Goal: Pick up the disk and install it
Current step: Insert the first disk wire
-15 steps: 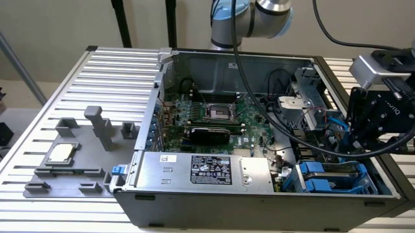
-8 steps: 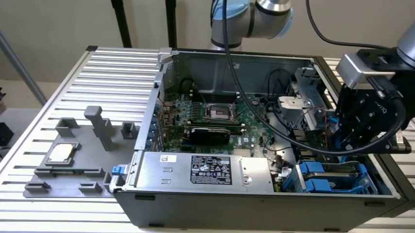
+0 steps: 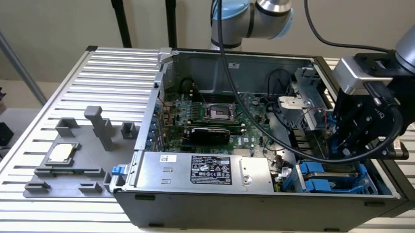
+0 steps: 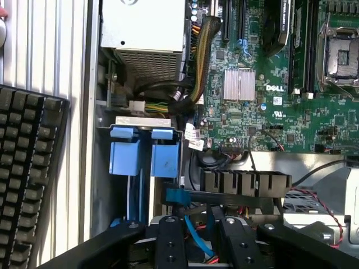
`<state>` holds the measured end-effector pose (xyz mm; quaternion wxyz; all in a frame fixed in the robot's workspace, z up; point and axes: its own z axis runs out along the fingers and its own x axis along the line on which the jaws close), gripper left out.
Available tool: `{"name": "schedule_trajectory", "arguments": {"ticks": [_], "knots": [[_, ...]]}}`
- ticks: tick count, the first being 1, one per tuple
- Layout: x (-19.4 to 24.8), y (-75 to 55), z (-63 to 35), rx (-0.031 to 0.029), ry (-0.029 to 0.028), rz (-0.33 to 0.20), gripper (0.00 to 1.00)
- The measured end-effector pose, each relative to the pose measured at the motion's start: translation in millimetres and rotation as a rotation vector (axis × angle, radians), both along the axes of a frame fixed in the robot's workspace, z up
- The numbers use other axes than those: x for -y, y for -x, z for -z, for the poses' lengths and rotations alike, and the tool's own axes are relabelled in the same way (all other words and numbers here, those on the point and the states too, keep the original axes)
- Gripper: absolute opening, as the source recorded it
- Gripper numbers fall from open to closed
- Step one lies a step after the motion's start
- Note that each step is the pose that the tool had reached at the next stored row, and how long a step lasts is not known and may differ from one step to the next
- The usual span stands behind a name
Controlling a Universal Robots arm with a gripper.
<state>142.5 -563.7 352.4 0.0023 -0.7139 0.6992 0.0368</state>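
Observation:
The disk shows as bright blue plastic frames (image 3: 322, 175) standing side by side in the drive bay at the front corner of the open computer case (image 3: 259, 204), on the exterior view's right. In the wrist view the blue frames (image 4: 145, 157) stand upright in the bay; I cannot tell which one is the task's disk. My gripper (image 3: 338, 151) hangs inside the case just above and behind that bay. Its black fingers (image 4: 169, 242) stand apart, and my gripper (image 4: 199, 246) is open with only a blue cable seen through the gap.
A grey power supply box (image 3: 201, 170) with a black label lies along the case front. The motherboard (image 3: 214, 116) fills the case floor. A thick black cable (image 3: 259, 121) hangs across it. A grey fixture holding a small silver chip (image 3: 61, 153) sits at the left. A keyboard (image 4: 28, 179) lies outside the case.

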Motion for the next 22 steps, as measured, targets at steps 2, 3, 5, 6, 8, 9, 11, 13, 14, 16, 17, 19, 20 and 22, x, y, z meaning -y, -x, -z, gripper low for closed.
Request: {"name": "schedule_trajectory", "arguments": {"ticks": [2, 3, 5, 6, 8, 9, 11, 13, 14, 16, 17, 19, 20, 22], "knots": [[4.1, -0.7, -0.1, 0.0, -0.0081, 0.0, 0.31], [5.9, -1.4, -0.2, 0.0, -0.0123, 0.0, 0.31], [9.3, -3.8, -0.5, 0.0, -0.0203, 0.0, 0.31], [10.8, -5.2, -0.8, 0.0, -0.0241, 0.0, 0.31], [14.0, -8.7, -1.5, 0.0, -0.0315, 0.0, 0.31], [15.4, -10.7, -1.9, 0.0, -0.0349, 0.0, 0.31], [18.6, -14.8, -2.1, 0.0, -0.0407, 0.0, 0.31], [21.9, -18.9, -2.2, 0.0, -0.0446, 0.0, 0.31], [23.8, -21.1, -2.2, -0.0002, -0.046, 0.0, 0.31], [27.5, -25.0, -2.2, -0.0006, -0.0481, 0.0, 0.31], [29.1, -27.2, -2.2, -0.0008, -0.0492, 0.0, 0.31], [31.1, -31.4, -2.2, -0.0012, -0.052, 0.0, 0.31], [31.7, -33.4, -2.2, -0.0013, -0.0537, 0.0, 0.31], [32.3, -35.8, -2.3, -0.0014, -0.0563, -0.001, 0.31]]}}
